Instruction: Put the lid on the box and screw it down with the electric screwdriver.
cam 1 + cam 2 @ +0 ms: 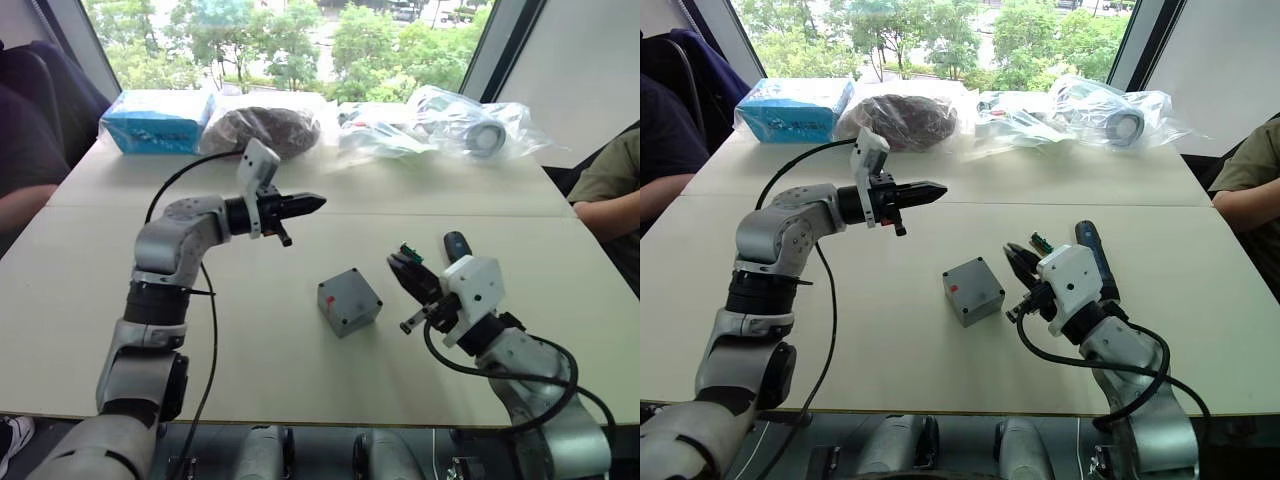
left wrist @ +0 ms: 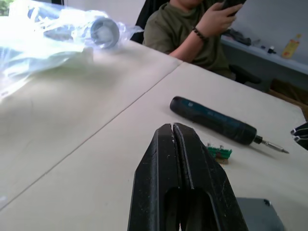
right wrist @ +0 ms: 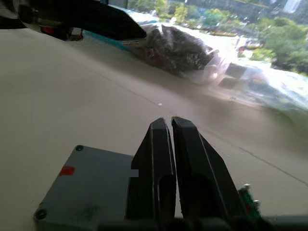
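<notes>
Left eye view: lidded box (image 1: 349, 301) mid-desk; electric screwdriver (image 1: 1097, 260) probably lying toward right edge; left gripper (image 1: 312, 203) and right gripper (image 1: 396, 266) pressed together, empty.

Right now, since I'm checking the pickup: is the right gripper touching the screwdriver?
Apart: the left eye view shows the right gripper beside the electric screwdriver, table between.

I see a pale desk (image 1: 300, 380) with a seam across it, and behind it a wide window (image 1: 300, 30) with daylight and green trees (image 1: 380, 40) outside.
</notes>
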Robot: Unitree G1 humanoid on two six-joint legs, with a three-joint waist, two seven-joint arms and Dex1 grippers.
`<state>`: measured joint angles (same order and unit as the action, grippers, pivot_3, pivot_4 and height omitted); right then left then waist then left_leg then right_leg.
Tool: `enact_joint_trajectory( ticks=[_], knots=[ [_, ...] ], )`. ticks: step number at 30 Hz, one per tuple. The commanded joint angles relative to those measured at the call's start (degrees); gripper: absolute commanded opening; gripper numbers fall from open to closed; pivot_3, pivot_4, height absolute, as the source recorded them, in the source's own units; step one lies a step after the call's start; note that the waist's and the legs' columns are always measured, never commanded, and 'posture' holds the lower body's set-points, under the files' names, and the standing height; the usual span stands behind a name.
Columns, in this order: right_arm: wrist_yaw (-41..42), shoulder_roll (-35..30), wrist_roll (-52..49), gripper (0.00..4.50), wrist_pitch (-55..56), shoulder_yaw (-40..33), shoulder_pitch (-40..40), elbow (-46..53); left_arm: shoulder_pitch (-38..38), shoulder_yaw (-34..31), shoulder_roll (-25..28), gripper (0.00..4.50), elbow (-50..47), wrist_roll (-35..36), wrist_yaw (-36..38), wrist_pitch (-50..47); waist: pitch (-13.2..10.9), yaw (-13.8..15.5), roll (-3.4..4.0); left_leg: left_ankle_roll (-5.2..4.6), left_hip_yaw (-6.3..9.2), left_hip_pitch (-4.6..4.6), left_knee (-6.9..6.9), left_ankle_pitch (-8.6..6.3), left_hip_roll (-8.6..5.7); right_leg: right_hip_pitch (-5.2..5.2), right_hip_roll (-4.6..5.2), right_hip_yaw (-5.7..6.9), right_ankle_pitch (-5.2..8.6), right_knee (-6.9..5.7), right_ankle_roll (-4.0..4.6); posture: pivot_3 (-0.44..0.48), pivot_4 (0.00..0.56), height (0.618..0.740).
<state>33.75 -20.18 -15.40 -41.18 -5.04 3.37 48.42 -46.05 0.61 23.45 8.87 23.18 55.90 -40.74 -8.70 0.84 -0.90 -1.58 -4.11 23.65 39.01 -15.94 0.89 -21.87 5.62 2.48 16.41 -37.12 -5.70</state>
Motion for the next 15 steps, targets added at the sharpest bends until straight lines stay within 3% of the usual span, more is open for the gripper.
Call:
enact_joint_trajectory(
  ticks=[1,5,9,15],
  knots=[
    [6.19,-6.72,-15.48,0.05,-14.99,-6.53,-2.17,2.54,0.5,7.36,2.6,0.0,3.73,-5.31,4.06,4.92,-0.04,-0.09,0.07,-0.02,-0.07,-0.01,0.0,-0.01,-0.02,0.01,0.04,0.0,0.0,0.03,0.01,0.0,0.15,0.74],
    [9.2,-13.98,-18.61,0.05,-17.07,-3.45,-0.35,2.87,0.7,12.76,2.17,0.0,8.86,-9.02,7.21,10.11,-0.1,-0.09,0.05,-0.05,-0.09,0.02,-0.06,-0.03,-0.02,-0.1,0.23,-0.05,0.07,0.04,0.15,0.0,0.15,0.74],
    [9.55,-19.95,-9.51,0.05,-8.05,6.34,-0.06,-2.25,1.04,17.21,0.29,0.0,13.49,-13.96,6.13,14.58,-0.1,-0.13,0.05,-0.05,-0.11,0.51,-0.04,-0.03,-0.02,-0.6,0.27,-0.08,0.06,0.02,0.16,0.0,0.15,0.74],
    [5.27,-18.66,-3.18,0.05,-1.59,11.85,-4.2,-9.76,4.32,16.79,1.34,0.0,7.3,-12.65,7.72,12.07,-0.17,-0.31,0.02,-0.06,-0.24,0.79,0.05,-0.02,-0.02,-0.94,0.16,-0.11,-0.04,-0.05,-0.01,0.0,0.15,0.74]
  ],
)
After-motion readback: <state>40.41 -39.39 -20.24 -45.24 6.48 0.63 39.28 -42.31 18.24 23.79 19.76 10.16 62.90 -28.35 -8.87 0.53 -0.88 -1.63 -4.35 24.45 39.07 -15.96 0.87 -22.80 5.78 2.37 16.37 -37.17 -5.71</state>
